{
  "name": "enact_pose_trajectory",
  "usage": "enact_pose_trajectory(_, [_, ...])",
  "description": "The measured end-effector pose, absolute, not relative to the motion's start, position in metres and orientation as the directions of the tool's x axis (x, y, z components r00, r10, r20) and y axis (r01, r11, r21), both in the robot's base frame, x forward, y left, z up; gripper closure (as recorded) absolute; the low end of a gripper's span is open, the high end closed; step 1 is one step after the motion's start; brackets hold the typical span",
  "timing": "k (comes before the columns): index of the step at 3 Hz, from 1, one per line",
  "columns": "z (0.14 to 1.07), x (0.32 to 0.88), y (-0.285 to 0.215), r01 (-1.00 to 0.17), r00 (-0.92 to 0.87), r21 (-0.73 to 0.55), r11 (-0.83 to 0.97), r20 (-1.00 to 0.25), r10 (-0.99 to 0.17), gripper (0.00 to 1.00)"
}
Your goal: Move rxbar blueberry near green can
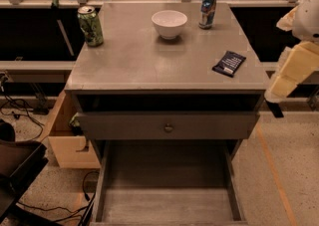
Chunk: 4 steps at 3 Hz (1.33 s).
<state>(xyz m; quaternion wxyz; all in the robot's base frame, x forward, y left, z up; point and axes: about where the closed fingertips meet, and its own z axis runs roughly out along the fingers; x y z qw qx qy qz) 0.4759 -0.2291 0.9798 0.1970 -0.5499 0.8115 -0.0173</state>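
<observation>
The rxbar blueberry (pixel 229 63) is a flat dark navy wrapper with a white end, lying near the right front corner of the grey cabinet top (pixel 144 60). The green can (pixel 90 26) stands upright at the top's far left corner. The bar and the can are far apart, on opposite sides of the top. My gripper (pixel 273 107) hangs off the right side of the cabinet, above the level of the top and right of the bar, at the end of the cream-coloured arm (pixel 295 65). It touches nothing.
A white bowl (pixel 169 23) sits at the back centre of the top. A slim blue and white can (pixel 208 9) stands to its right. Below the top, a shallow drawer (pixel 168 126) with a knob and a deep bottom drawer (pixel 167 190) are pulled out.
</observation>
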Motion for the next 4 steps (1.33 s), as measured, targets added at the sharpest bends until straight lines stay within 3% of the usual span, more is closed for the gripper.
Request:
enact_pose_trajectory(2, [0.980,0.550,-0.281,-0.644,-0.650,-0.120,0.756,-0.436,-0.623,0.00])
enact_pose_trajectory(4, [0.974,0.581,-0.306,-0.386,-0.832,-0.104,0.917,-0.391,-0.395,0.00])
